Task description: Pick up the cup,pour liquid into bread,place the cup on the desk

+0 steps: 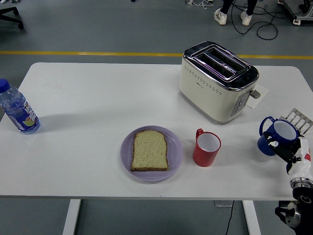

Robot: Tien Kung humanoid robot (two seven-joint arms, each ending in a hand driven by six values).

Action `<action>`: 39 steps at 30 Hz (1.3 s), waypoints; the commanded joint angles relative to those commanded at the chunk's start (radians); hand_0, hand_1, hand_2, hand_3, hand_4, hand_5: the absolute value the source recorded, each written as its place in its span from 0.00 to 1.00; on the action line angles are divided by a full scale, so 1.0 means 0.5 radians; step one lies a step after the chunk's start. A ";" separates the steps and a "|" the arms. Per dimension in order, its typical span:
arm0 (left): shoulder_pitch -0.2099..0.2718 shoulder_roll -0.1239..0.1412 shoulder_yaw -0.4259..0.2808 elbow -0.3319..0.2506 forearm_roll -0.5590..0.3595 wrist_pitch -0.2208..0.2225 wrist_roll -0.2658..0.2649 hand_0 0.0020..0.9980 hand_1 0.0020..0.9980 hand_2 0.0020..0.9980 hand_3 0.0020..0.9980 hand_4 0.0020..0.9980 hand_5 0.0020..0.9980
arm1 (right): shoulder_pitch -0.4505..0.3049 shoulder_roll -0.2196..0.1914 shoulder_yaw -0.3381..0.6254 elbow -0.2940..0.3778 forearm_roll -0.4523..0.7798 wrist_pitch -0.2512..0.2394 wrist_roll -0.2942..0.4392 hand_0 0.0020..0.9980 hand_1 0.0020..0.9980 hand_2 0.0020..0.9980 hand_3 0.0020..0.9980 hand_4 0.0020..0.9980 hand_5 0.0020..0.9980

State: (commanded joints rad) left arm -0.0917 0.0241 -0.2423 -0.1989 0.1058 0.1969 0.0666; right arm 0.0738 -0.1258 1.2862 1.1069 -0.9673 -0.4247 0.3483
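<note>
While the blue ceramic cup [275, 135] is gripped upright in the right hand [292, 152], right of the red mug [206, 148], a spill could be caused if it were tipped before the bread slice [149, 150] on the lilac plate [175, 157] left of that mug were reached.

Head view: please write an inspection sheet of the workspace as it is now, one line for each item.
Surface: white table, standing on a grey floor.
Job's things: blue cup upright in the right hand's grasp near the table's right edge; bread slice on the purple plate.
Clutter: red cup upright beside the plate; cream toaster; water bottle at the left edge; metal rack behind the blue cup.
Grippers: right hand shut on the blue cup; left hand not in view.
Cables: black cables on the floor beyond the table.
Surroundings: yellow floor line; a person's feet at the top.
</note>
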 joint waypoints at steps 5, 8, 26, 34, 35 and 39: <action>0.006 -0.002 0.007 0.000 -0.002 0.000 0.000 0.63 0.64 0.65 0.50 0.24 0.86 | -0.001 0.029 -0.048 -0.094 -0.008 -0.044 0.131 0.46 0.46 0.58 0.57 0.51 0.00; 0.010 -0.003 0.014 0.000 -0.006 0.000 0.000 0.63 0.64 0.65 0.50 0.24 0.86 | 0.001 0.028 -0.074 -0.133 0.013 -0.061 0.198 0.46 0.46 0.58 0.57 0.51 0.00; 0.023 -0.010 0.041 0.000 -0.015 0.000 0.000 0.63 0.64 0.65 0.50 0.24 0.87 | 0.055 0.006 -0.166 -0.293 -0.073 -0.009 0.226 0.47 0.47 0.58 0.57 0.56 0.00; 0.013 -0.012 0.020 -0.001 -0.007 0.001 0.001 0.63 0.64 0.65 0.50 0.24 0.87 | 0.073 0.008 -0.160 -0.309 -0.129 0.002 0.215 0.48 0.48 0.59 0.57 0.62 0.00; 0.012 -0.012 0.019 -0.001 -0.007 0.001 0.001 0.63 0.64 0.65 0.50 0.24 0.87 | 0.074 0.008 -0.160 -0.309 -0.131 0.002 0.214 0.48 0.48 0.59 0.57 0.62 0.00; 0.009 -0.011 0.016 -0.001 -0.006 0.001 0.001 0.63 0.64 0.65 0.50 0.24 0.86 | 0.077 0.007 -0.167 -0.311 -0.134 -0.003 0.209 0.49 0.48 0.59 0.58 0.62 0.00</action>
State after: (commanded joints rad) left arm -0.0870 0.0185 -0.2345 -0.1995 0.1029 0.1972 0.0671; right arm 0.1125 -0.1225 1.2025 0.9512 -1.0345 -0.4260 0.4530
